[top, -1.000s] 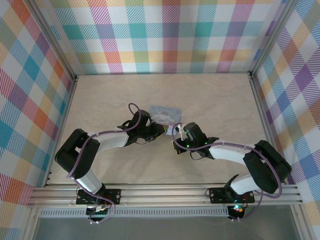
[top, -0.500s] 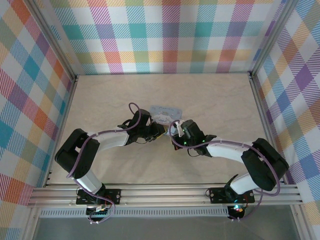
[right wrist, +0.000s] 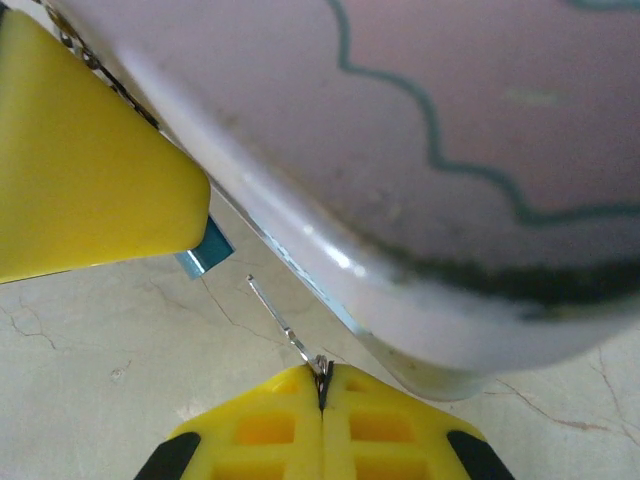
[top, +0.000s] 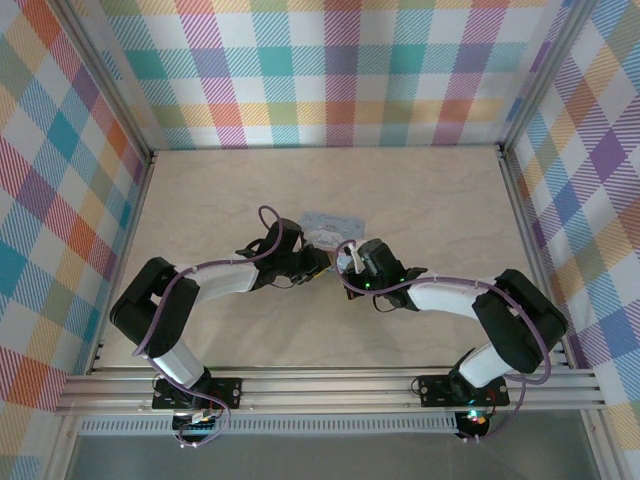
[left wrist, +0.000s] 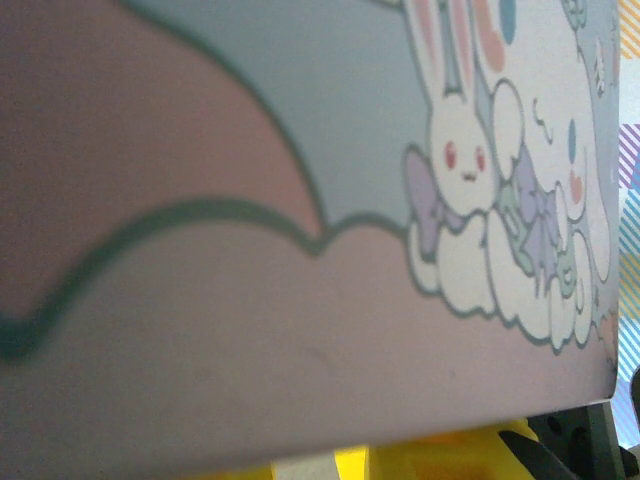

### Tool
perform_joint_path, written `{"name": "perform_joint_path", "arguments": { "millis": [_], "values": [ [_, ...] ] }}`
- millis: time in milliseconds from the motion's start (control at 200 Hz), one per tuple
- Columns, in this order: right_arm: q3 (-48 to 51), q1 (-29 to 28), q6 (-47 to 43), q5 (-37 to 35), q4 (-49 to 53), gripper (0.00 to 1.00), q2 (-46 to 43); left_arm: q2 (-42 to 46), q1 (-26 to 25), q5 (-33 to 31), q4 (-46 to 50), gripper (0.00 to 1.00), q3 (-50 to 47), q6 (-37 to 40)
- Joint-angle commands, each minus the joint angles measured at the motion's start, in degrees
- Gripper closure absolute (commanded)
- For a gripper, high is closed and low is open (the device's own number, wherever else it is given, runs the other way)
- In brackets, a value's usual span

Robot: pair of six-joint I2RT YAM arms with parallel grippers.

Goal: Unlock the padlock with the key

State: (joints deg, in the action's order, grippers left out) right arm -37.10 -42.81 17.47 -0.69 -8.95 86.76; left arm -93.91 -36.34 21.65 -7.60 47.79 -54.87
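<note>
In the right wrist view my right gripper (right wrist: 322, 385) is shut on the key (right wrist: 285, 330), a thin silvery sliver whose tip points up-left. A short gap separates that tip from the padlock (right wrist: 208, 252), of which a blue-teal corner pokes out from under a yellow finger (right wrist: 90, 180) of my left gripper. The rest of the padlock is hidden by that finger. From above, the left gripper (top: 320, 262) and right gripper (top: 349, 263) meet nose to nose just in front of the tin box.
The pale-blue cartoon-printed tin box (top: 332, 224) lies right behind both grippers; its rim (right wrist: 330, 260) hangs close over the key, and its lid (left wrist: 300, 200) is pressed near the left wrist camera. Marble-patterned tabletop (right wrist: 100, 380) lies beneath.
The right arm has slid left and slightly away from me, bringing the key closer to the left gripper and the box. The left arm has stayed put.
</note>
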Motion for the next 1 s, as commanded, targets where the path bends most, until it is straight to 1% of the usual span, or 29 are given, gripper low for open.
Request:
{"name": "perform_joint_path", "arguments": {
  "millis": [0, 545, 1000],
  "values": [
    [-1.3, -0.5, -0.5, -0.1, -1.0, 0.98, 0.4, 0.0, -0.8, 1.8, -0.8, 0.87, 1.7, -0.9],
    [-1.4, -0.9, -1.2, 1.2, -3.6, 0.98, 0.5, -0.1, -1.1, 1.8, -0.4, 0.87, 1.9, -0.8],
    [-2.0, -1.1, -1.4, 0.1, -4.6, 0.98, 1.2, -0.2, -1.4, 1.8, 0.1, 0.87, 2.3, -0.9]
  ]
}}
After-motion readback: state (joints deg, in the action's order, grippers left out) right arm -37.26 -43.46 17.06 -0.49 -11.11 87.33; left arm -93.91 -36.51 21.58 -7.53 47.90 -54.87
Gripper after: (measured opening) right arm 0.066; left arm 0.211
